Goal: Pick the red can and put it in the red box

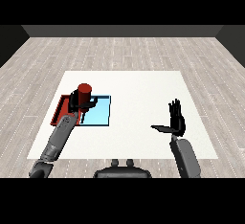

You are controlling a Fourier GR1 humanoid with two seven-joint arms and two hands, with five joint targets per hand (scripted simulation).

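Idling w/ fingers straight, right hand (176, 120) holding nothing, apart over bench (139, 122). Curling left hand (76, 102) round red can (84, 93), hovering above red tray (61, 107), prob. for lowering in.

Bare test room: white table (143, 82), plank floor (119, 50), dark walls (119, 30).

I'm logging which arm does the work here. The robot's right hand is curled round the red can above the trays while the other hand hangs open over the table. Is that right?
Not quite: the head view shows the left hand curled round the red can, above the red tray and light blue tray. The right hand is the one hanging open over the table.
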